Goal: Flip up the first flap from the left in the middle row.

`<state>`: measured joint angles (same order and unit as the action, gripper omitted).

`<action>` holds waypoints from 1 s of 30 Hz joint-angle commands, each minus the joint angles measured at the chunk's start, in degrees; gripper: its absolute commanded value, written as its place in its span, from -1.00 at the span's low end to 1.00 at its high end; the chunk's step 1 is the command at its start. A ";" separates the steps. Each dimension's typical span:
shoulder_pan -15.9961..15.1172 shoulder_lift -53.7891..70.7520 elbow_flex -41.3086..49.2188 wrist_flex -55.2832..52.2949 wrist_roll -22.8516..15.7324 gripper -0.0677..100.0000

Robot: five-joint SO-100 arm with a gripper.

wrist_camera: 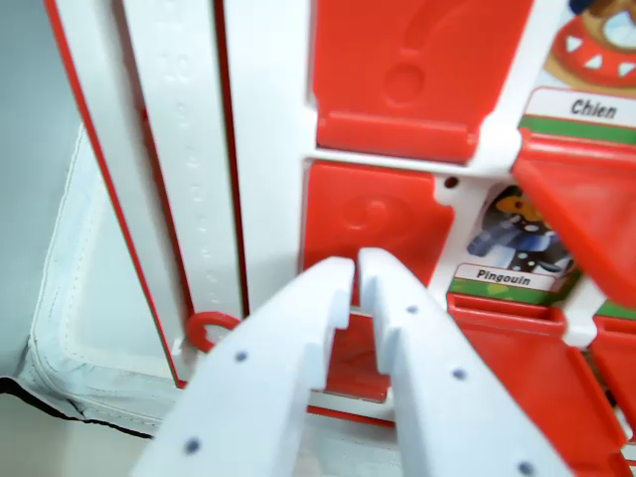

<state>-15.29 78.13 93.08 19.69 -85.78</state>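
my pincer (356, 266) jaws nearly together, gripping nothing, tips over the closed red question-mark flap (373, 224), left of the pingouin card (517, 248), the flap already up.

Pincer (356, 260) over a raised flap (373, 214) (Pingouin card (517, 243) rightward).
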 commanded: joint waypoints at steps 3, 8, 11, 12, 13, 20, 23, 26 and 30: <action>0.00 11.69 -3.96 4.39 0.70 -1.00; 0.97 21.09 -1.14 13.01 -2.72 -1.00; 2.55 27.60 1.05 18.81 -5.89 -1.00; 3.34 29.88 2.02 20.04 -7.03 -1.00; 4.13 31.99 2.81 21.62 -7.12 -1.00; 11.60 42.71 6.24 30.41 -9.14 -1.00; 13.45 43.95 2.46 37.00 -9.40 -1.00; 14.77 43.51 -4.13 44.38 -9.23 -1.00; 16.00 43.07 -9.93 47.46 -9.93 -1.00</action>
<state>0.00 117.51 92.29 65.39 -94.75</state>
